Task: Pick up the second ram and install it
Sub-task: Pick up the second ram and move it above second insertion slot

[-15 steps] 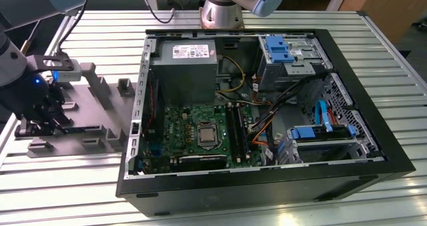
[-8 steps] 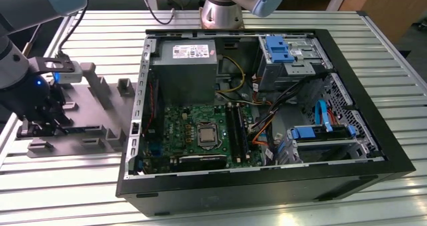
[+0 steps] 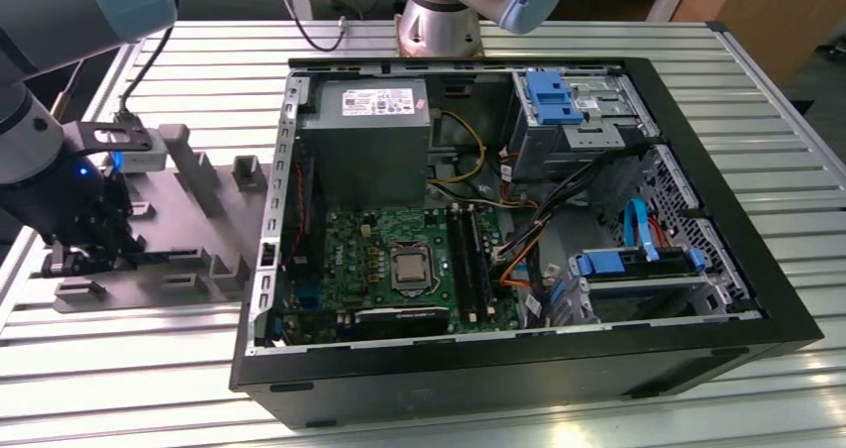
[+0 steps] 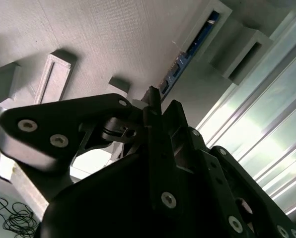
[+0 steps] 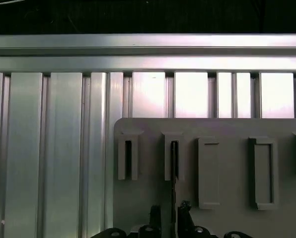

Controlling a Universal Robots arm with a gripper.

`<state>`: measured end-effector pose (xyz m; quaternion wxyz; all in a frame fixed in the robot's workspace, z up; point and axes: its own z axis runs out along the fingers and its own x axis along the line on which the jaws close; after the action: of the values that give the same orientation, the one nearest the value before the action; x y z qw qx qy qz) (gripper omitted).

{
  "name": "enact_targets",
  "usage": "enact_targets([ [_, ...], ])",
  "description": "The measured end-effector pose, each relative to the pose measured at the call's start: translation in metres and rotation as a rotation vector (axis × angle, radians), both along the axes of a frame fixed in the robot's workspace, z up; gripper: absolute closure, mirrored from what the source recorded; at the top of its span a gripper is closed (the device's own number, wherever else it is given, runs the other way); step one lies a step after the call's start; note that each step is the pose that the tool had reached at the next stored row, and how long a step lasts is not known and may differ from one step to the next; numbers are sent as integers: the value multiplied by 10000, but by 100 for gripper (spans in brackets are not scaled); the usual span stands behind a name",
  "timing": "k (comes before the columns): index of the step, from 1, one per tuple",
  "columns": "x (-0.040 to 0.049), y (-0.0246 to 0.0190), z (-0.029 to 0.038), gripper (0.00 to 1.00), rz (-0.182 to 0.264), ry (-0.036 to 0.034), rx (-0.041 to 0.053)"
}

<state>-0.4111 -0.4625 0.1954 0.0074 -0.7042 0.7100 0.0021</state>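
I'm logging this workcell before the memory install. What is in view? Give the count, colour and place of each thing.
Long narrow circuit-board ram stick: one, blue, on edge in a tray slot, by the tool.
Plastic tray with raised blocks: one, grey, on the table at the exterior view's left.
Open computer case: one, black, mid-table.
Motherboard with square silver chip: one, green, inside the case.
Boxy power supply: one, grey, inside the case.
Plastic drive brackets: two, blue, inside the case toward the exterior view's right.
Slatted metal table: one, silver, under everything.
Robot arms: two, grey with blue caps, one over the tray, one at the back of the table.
Tool: one, black, at the ram's slot.
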Motion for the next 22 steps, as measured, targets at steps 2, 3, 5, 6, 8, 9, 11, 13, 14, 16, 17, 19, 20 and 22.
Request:
enact_targets([
  [2, -2, 9, -6, 73, 0, -4, 4],
  [3, -2, 15, -8, 73, 1, -3, 4],
  [5, -12, 24, -13, 73, 0, -2, 5],
  [6, -27, 26, -16, 73, 1, 0, 5],
  [8, -30, 32, -24, 73, 1, -2, 7],
  [9, -30, 34, -28, 73, 2, -2, 6],
  [11, -25, 36, -36, 73, 0, -2, 7],
  [13, -21, 38, -42, 73, -1, -2, 10],
  [14, -17, 38, -46, 73, 1, -2, 11],
  [16, -16, 39, -50, 73, 0, -1, 11],
  [17, -16, 39, -51, 73, 1, -1, 11],
  [19, -16, 40, -53, 73, 1, -2, 14],
  [20, -16, 40, -54, 74, 1, -2, 14],
  [22, -16, 40, -55, 81, 1, -1, 14],
])
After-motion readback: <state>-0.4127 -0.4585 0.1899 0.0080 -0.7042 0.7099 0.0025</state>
